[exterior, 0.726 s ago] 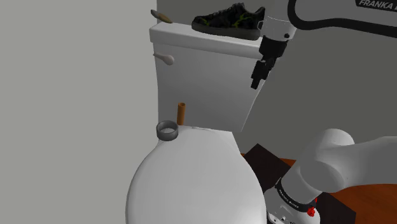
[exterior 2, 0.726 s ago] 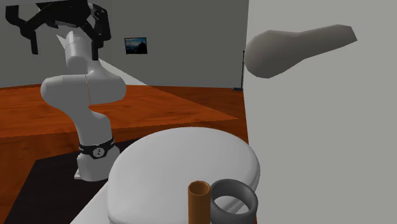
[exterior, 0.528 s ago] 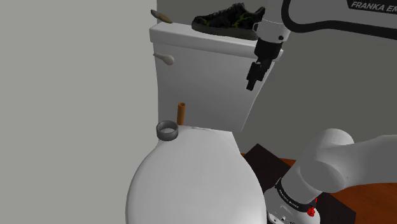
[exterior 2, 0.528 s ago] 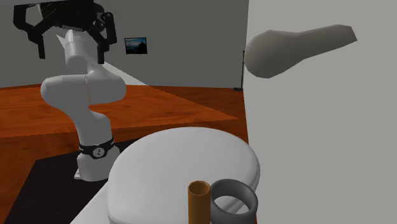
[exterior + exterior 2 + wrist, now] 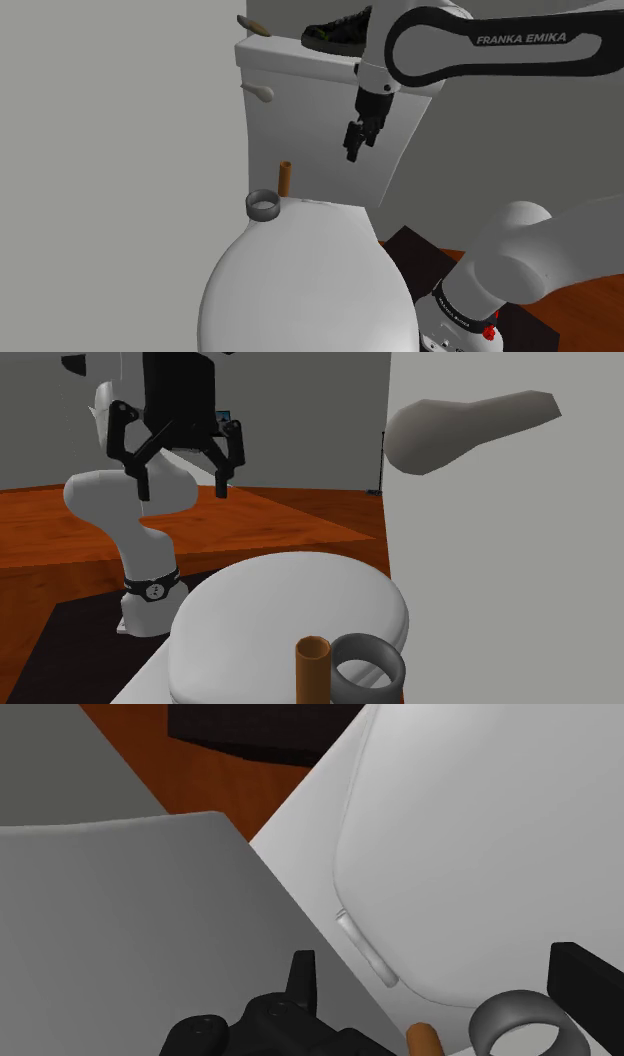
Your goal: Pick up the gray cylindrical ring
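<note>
Tool (image 5: 182,490): fingers spread wide with nothing between them, hanging in front of the toilet tank (image 5: 320,130), high over the closed lid (image 5: 300,285). Gray ring (image 5: 263,205) lies flat, bore upward, on the white ledge between lid and tank, just beside an upright brown tube (image 5: 285,178). From the ring, the tool sits well above and toward the shoulder view's right; the approach should run down and across, straddling the ring's wall.

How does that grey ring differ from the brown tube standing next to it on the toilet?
The grey ring is low and wide; the brown tube is taller and narrower. The ring is dark grey, the tube orange-brown. Both are hollow, open on top, and stand upright side by side on the toilet.
</note>
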Action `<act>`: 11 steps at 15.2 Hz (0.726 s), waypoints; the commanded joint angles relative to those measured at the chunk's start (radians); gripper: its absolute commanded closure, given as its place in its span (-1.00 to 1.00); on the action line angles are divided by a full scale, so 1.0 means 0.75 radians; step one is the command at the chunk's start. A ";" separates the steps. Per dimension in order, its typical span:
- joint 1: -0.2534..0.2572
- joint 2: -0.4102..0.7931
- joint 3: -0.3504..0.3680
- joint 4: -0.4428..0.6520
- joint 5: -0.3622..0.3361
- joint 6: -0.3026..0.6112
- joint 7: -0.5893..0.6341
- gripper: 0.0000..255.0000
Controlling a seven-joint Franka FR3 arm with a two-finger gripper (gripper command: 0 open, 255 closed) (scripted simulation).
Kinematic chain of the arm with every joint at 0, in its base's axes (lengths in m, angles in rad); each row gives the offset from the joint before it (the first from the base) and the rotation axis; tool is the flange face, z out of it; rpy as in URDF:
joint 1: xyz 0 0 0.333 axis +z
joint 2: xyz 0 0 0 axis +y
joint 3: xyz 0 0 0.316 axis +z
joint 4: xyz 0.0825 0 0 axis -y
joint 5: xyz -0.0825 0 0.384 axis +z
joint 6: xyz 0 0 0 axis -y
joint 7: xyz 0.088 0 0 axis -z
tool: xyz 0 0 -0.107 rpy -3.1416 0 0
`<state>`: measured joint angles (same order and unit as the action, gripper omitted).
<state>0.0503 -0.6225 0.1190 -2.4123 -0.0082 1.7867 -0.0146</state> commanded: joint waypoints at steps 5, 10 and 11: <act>0.028 0.247 0.089 0.047 0.041 0.191 0.107 -1.00; 0.048 0.474 0.162 0.129 0.045 0.328 0.202 -1.00; 0.051 0.521 0.175 0.150 0.042 0.353 0.222 -1.00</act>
<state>0.0845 -0.2715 0.2370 -2.3203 0.0242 2.0331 0.1320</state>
